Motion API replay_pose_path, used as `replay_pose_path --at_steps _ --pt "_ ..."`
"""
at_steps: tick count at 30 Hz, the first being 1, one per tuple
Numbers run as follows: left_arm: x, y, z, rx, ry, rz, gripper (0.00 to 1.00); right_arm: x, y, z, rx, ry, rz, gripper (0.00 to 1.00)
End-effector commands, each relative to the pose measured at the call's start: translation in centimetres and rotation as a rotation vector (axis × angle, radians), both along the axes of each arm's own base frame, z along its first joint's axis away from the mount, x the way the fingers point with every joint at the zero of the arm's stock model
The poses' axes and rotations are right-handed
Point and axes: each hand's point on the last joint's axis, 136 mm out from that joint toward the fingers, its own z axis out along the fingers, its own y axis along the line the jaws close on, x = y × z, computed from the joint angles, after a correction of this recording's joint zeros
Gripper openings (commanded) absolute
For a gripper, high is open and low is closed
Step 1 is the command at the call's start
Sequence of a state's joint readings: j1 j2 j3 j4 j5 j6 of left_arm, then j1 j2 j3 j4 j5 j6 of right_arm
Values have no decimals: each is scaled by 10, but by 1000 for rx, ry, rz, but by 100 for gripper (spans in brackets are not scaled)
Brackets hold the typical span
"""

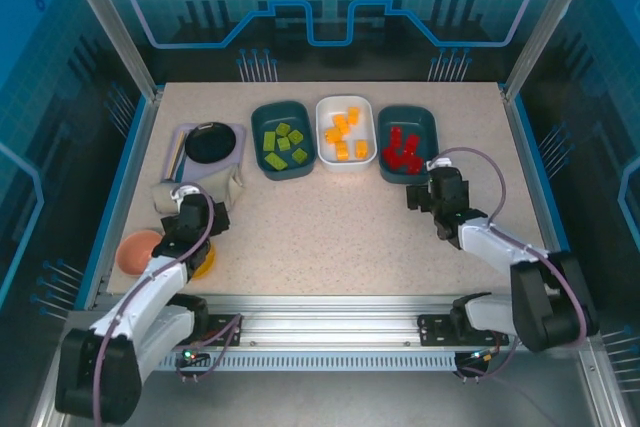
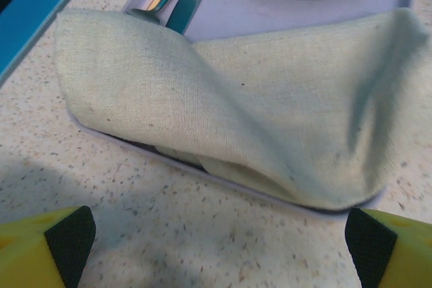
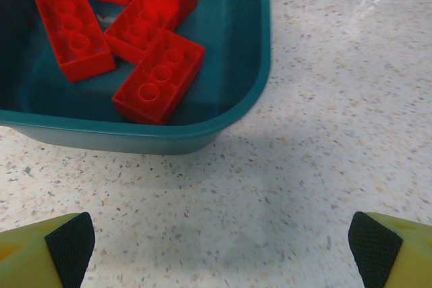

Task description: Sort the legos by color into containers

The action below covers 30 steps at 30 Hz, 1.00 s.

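Legos (image 1: 283, 144) lay sorted across the upper middle of the overhead frame: six green in the left teal tray (image 1: 284, 104), about six orange in the white tray (image 1: 345, 98), five red in the right teal tray (image 1: 408, 108). Lower left, my left gripper (image 2: 216, 241) hung wide open, empty, before a cloth (image 2: 236, 112) draped over a lilac tray (image 2: 270, 15). My right gripper (image 3: 219, 241) gaped empty beside the right teal tray.
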State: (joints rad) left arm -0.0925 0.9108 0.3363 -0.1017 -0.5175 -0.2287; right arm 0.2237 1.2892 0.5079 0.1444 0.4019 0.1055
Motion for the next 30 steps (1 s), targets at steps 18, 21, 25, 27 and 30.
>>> replay_pose_path --at_steps 18,21,25,27,30 --pt "106 -14 30 -99 -403 -208 99 45 8 16 104 -325 196 100" --pt "103 -13 28 -84 -422 -202 99 49 5 16 97 -310 170 100" --pt "115 -23 14 -35 -396 -239 99 50 3 15 84 -306 152 100" --pt "118 -24 13 -44 -354 -238 99 51 1 15 88 -301 141 100" --pt "121 -26 12 -40 -341 -244 99 52 -1 15 98 -299 140 100"
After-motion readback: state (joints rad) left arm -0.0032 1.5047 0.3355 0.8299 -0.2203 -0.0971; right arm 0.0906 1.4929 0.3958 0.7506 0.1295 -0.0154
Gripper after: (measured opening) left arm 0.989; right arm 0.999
